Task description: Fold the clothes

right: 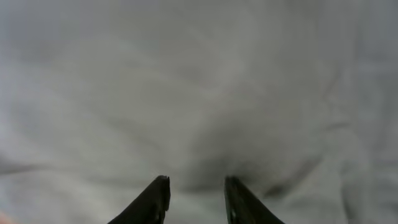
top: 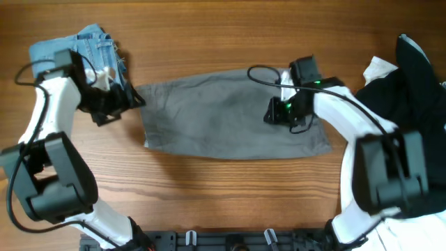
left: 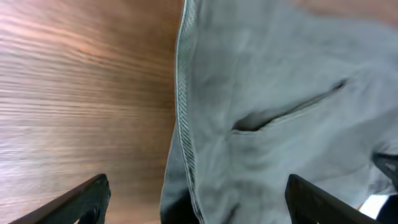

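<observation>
Shorts (top: 230, 115) flat mid-desk (top: 209, 28). Left gripper (left: 202, 202) at their left edge, jaws wide. Right gripper (right: 196, 199) over cloth, jaws narrow, empty. We judge cross-fold pending: pinch one end first.

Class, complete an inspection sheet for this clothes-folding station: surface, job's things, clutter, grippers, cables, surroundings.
Surface: wooden table, bare around the garments.
Job's things: grey shorts spread flat mid-table; denim shorts folded far left; black and white garments heaped right.
Clutter: nothing seen.
Grippers: left gripper wide open at the grey shorts' edge; right gripper slightly open over grey cloth.
Cables: black cables loop at both arms.
Surroundings: black mounting rail at near edge.
</observation>
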Tool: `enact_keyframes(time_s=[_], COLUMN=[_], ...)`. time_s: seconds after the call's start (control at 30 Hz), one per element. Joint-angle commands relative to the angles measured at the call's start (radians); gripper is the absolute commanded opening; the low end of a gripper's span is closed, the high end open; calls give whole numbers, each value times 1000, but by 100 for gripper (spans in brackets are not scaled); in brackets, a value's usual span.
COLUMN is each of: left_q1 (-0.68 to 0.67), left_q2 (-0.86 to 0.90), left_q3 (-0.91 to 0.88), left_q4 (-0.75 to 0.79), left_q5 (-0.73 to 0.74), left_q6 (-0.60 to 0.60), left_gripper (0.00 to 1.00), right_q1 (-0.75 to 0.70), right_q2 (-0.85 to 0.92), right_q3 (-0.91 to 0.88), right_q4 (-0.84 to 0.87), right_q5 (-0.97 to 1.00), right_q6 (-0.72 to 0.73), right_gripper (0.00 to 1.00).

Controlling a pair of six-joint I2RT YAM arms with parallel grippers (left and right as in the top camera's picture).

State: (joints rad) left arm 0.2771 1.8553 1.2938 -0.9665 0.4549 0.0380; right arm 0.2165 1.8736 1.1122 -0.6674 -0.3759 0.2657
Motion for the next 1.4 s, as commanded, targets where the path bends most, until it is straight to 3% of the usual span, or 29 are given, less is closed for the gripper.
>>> enact_keyframes(time_s=[0.0, 0.13, 0.33, 0.37, 0.4, 0.43, 0.47, 0.53, 0.63, 0.7, 0.8, 0.93, 1.1, 1.23, 1.3, 1.33, 1.37], left_q1=[-10, -66, -229, -263, -285, -300, -314, -305, -239, -178, -140, -216, -380, -518, -578, -617, -651], left_q2=[52, 91, 166, 166, 166, 166, 166, 154, 115, 83, 55, 39, 104, 174, 200, 210, 219], left_q3=[-97, -174, -186, -186, -186, -186, -185, -156, 0, 213, 522, 656, 599, 515, 499, 495, 491], left_q4=[77, 187, 297, 308, 310, 305, 288, 174, -109, -357, -552, -541, -479, -406, -387, -377, -366], left_q5=[34, 76, 76, 76, 76, 76, 76, 40, -161, -307, -309, -243, -243, -243, -243, -243, -244], left_q6=[34, 28, -81, -81, -81, -80, -80, -72, -73, -76, -76, -77, -80, -157, -210, -230, -230], left_gripper=[91, 86, 72, 65, 51, 33, 4, 4, 4, 4, 4, 4, 4, 4, 9, 16, 40], right_q1=[0, 0, 0, 0, 0, 0, 0, -3, -3, -3, -3, -3, -3, -3, -3, -3, -3], right_q2=[120, 129, 129, 129, 129, 129, 129, 114, 14, -90, -229, -292, -292, -292, -292, -292, -292], right_q3=[-11, -11, -11, -11, -11, -11, -11, 3, 41, 61, 66, 66, 66, 66, 66, 66, 66], right_q4=[21, 26, 24, 24, 24, 23, 22, -28, -129, -146, -109, -77, -82, -80, -80, -80, -81], right_q5=[8, 9, 10, 10, 9, 9, 9, 9, 9, 10, 10, 17, 17, 17, 17, 17, 18], right_q6=[21, -24, -31, -31, -31, -31, -31, -29, -79, -106, -106, -75, -72, -72, -72, -72, -72], right_gripper=[30, 30, 30, 31, 31, 31, 29, 21, 21, 25, 31, 32, 32, 33, 33, 33, 33])
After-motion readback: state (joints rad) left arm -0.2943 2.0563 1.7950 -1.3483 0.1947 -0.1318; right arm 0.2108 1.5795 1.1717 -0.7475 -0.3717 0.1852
